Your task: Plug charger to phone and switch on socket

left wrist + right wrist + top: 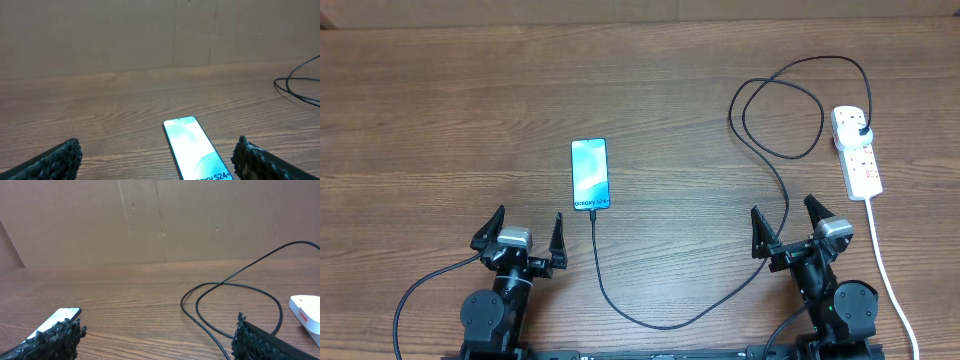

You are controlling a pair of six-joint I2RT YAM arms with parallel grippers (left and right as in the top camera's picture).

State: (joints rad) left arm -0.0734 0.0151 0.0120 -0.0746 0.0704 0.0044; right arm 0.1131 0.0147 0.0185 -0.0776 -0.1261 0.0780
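The phone [590,174] lies flat mid-table with a lit light-blue screen; it also shows in the left wrist view [192,146] and at the lower left of the right wrist view [59,317]. The charger cable [772,150] runs from the phone's near end, loops along the front and curls at the right, with its black plug [861,131] in the white socket strip [857,150]; cable loops show in the right wrist view [235,287]. My left gripper [528,243] is open and empty, just near-left of the phone. My right gripper [788,228] is open and empty, beside the cable.
The socket's thick white cord [886,270] runs down the right side toward the front edge. A brown cardboard wall [160,220] stands at the table's far side. The socket's end shows at the right of the right wrist view [306,309].
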